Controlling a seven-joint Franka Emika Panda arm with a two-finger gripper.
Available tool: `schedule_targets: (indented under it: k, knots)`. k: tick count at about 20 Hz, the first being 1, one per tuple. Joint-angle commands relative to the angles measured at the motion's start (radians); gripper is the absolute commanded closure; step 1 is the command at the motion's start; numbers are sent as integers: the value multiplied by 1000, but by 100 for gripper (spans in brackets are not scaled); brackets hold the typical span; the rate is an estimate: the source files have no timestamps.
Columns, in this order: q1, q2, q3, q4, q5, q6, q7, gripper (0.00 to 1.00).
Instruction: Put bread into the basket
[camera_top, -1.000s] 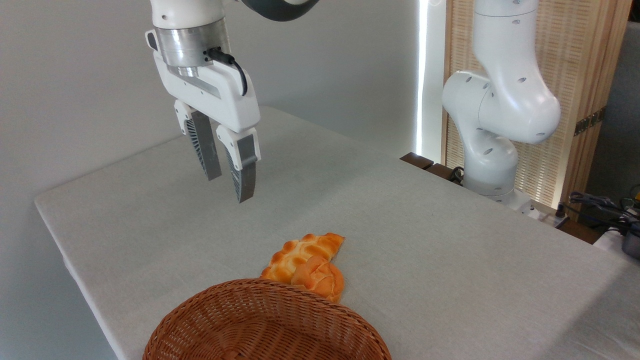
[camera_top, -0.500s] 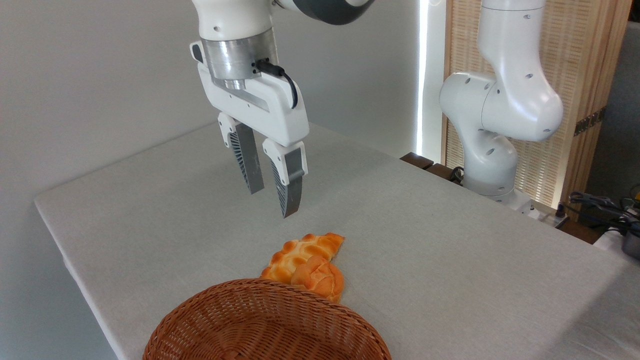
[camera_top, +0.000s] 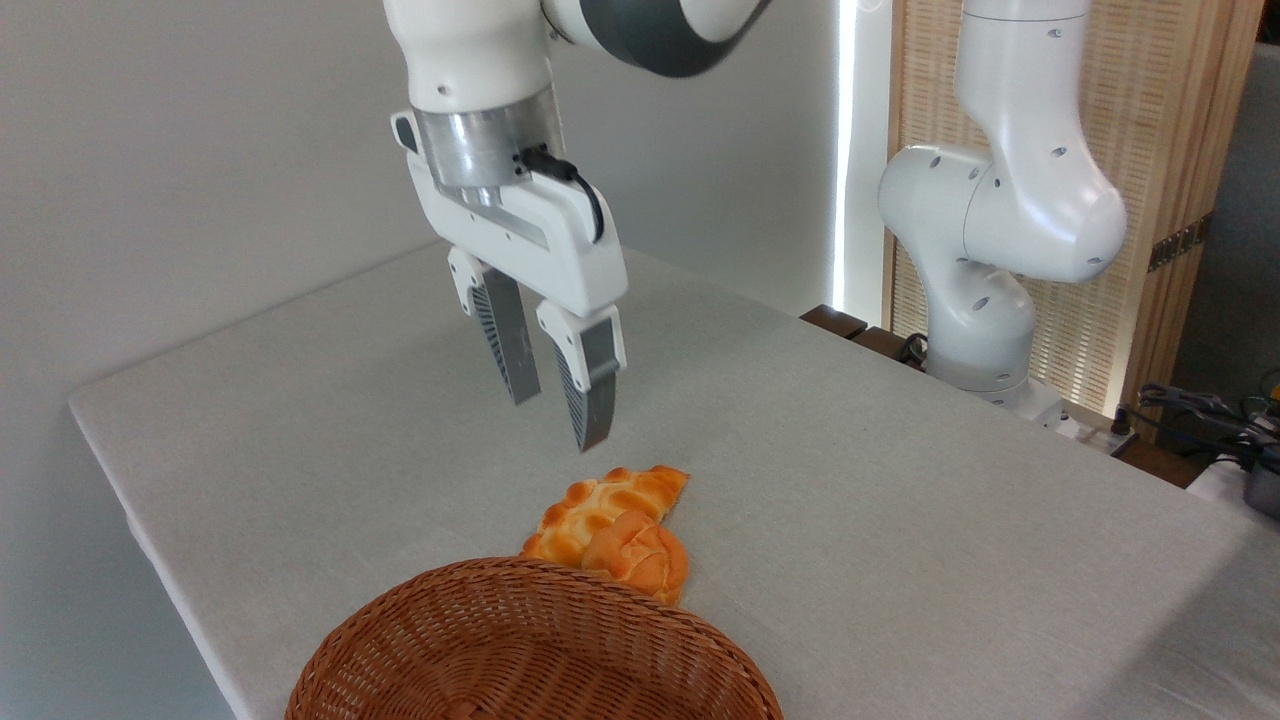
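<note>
- Overhead, the white two-finger gripper (camera_top: 558, 420) hangs above the grey cloth-covered table (camera_top: 900, 500), fingers fully open and holding nothing.
- Small glossy orange-golden knot-shaped bread (camera_top: 640, 562) lies on the table at the gripper's 5 o'clock, touching the far rim of the reddish-brown woven wicker basket (camera_top: 530, 650).
- Flatter braided golden loaf (camera_top: 610, 495) lies just behind the bread, at its 11 o'clock, pressed against it.
</note>
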Motion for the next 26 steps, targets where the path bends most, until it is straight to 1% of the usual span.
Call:
schedule_targets:
  k: [1,2,7,9,11,12,13,17,18,20,23,26]
  knots:
    - [6,-48,55,-94,13,63,14,0]
    - [6,-51,76,-111,13,67,14,0]
    - [6,-51,136,-160,13,117,-25,0]
    - [6,-49,144,-176,10,163,-84,0]
    - [6,-49,145,-222,9,258,-207,0]
    - [3,-49,145,-242,10,293,-253,0]
    - [-1,-49,145,-254,10,304,-273,0]
    - [-9,-42,133,-275,4,304,-315,0]
    - [-27,-42,133,-289,4,306,-315,0]
    - [-40,-37,133,-298,7,317,-315,0]
    - [-43,-28,133,-317,7,364,-315,0]
    - [-50,-26,133,-318,7,370,-315,0]
